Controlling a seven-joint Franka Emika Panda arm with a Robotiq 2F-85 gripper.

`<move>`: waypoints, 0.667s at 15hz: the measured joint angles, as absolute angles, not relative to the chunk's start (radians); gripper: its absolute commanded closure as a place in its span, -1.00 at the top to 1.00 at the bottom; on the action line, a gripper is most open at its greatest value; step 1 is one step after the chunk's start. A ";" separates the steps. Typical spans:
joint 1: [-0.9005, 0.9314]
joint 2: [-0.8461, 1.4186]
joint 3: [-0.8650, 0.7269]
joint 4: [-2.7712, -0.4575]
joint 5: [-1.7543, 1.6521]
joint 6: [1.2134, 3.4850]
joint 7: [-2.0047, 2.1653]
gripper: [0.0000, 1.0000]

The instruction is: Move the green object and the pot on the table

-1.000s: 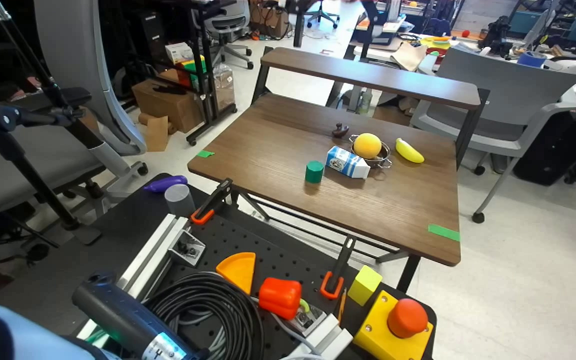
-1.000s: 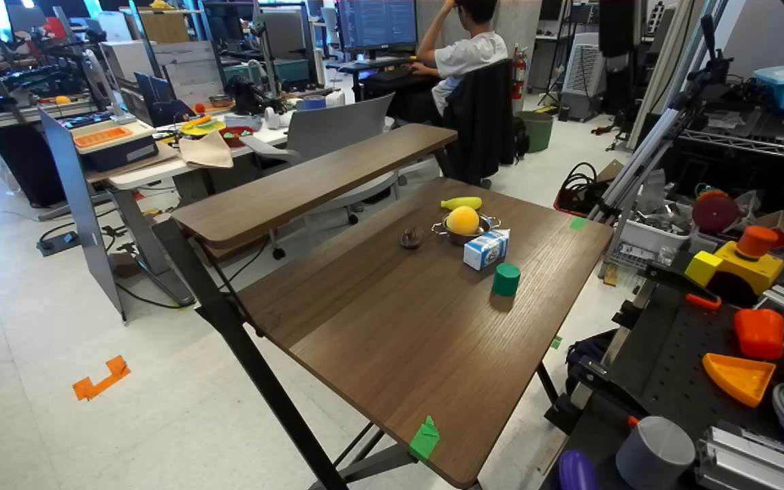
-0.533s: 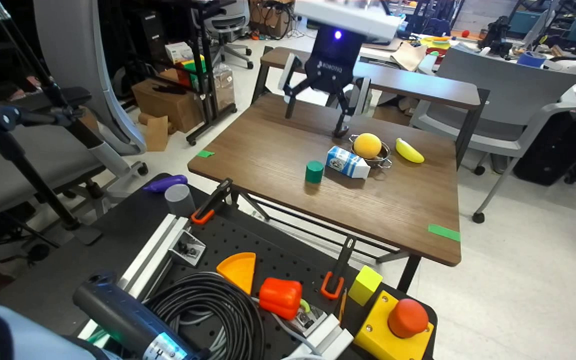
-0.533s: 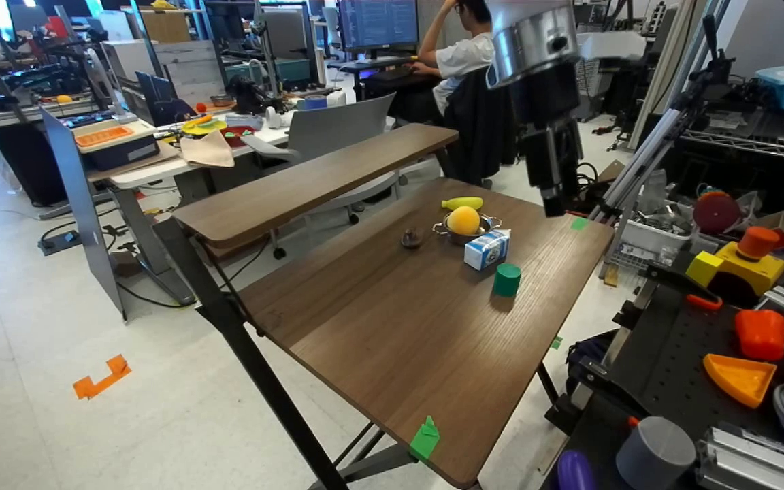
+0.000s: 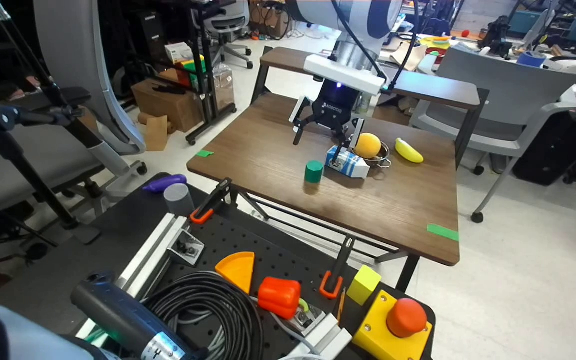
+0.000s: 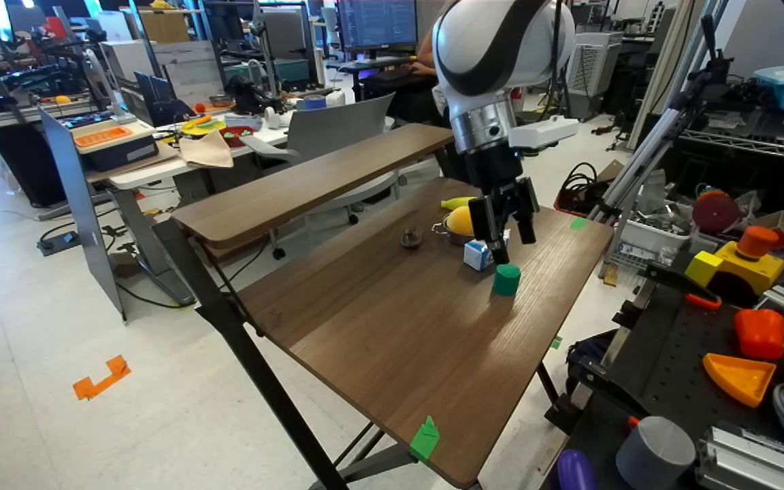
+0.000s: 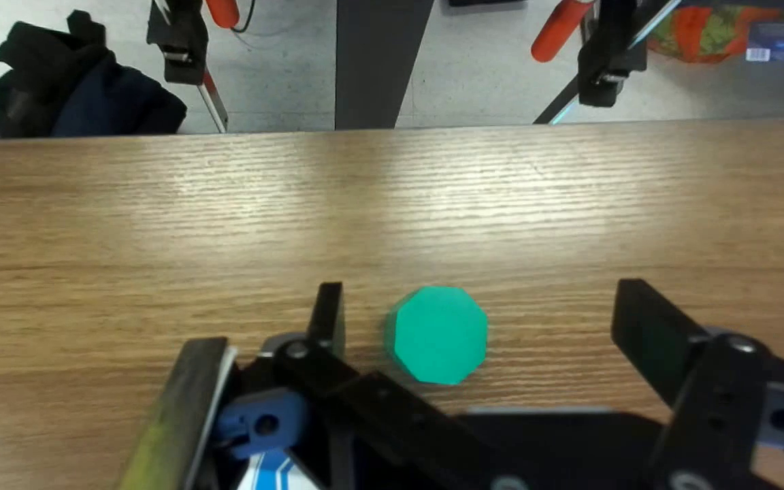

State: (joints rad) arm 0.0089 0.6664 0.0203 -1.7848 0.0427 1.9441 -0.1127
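The green object (image 5: 313, 171), a small green cylinder, stands upright on the brown table (image 5: 248, 145); it also shows in an exterior view (image 6: 506, 280) and in the wrist view (image 7: 440, 335). My gripper (image 5: 316, 150) is open and empty above the table. In the wrist view the green object appears between the open fingers (image 7: 479, 299), nearer the left finger, with gaps on both sides. The pot (image 5: 382, 158) is a small metal bowl with handles, holding a round yellow-orange ball (image 5: 367, 145). In an exterior view the gripper partly covers the pot (image 6: 455, 238).
A blue-and-white carton (image 5: 352, 166) lies between the green object and the pot, close under one finger. A yellow banana (image 5: 409, 151) lies beyond the pot. A small dark object (image 6: 411, 237) sits on the table. A raised shelf (image 6: 324, 180) runs along one table side.
The arm has come into view from above and moved down over the table toward the green object, its fingers staying open. The objects on the table have not moved.
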 measured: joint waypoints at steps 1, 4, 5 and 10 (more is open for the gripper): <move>0.009 0.694 0.021 -1.759 0.044 1.945 -0.101 1.00; 0.010 0.765 0.028 -1.696 0.048 1.945 -0.060 1.00; 0.011 0.784 0.031 -1.683 0.048 1.945 -0.046 1.00; 0.015 0.835 0.039 -1.658 0.051 1.945 0.009 0.45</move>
